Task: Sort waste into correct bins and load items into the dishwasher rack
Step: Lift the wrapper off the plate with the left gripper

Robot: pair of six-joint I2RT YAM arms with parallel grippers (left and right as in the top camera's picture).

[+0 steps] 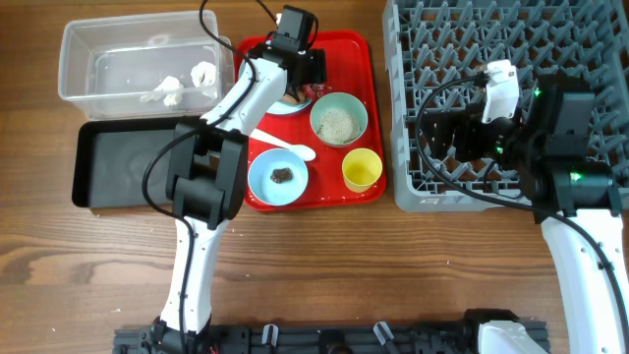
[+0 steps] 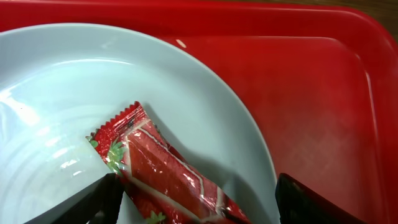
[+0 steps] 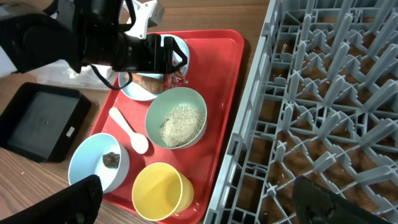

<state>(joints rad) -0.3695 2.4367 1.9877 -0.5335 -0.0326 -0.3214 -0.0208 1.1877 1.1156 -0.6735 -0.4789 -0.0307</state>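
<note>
Left claw [image 2: 198, 186]: released, hovering astride wrapper [image 2: 161, 174] on plate [image 2: 62, 93] on red tray [image 2: 311, 93].
Right claw [image 3: 196, 186]: released, hovering beside red tray.

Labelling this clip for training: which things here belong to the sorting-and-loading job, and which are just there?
Job: wrapper, plate, rice bowl, scrap bowl, yellow cup, spoon, tissue, clear tub, black tray, rack.
Just there: red serving tray, wooden table.

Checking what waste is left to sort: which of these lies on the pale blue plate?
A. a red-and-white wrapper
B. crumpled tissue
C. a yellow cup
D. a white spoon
A: the left wrist view shows the red-and-white wrapper lying on the pale blue plate.
</note>
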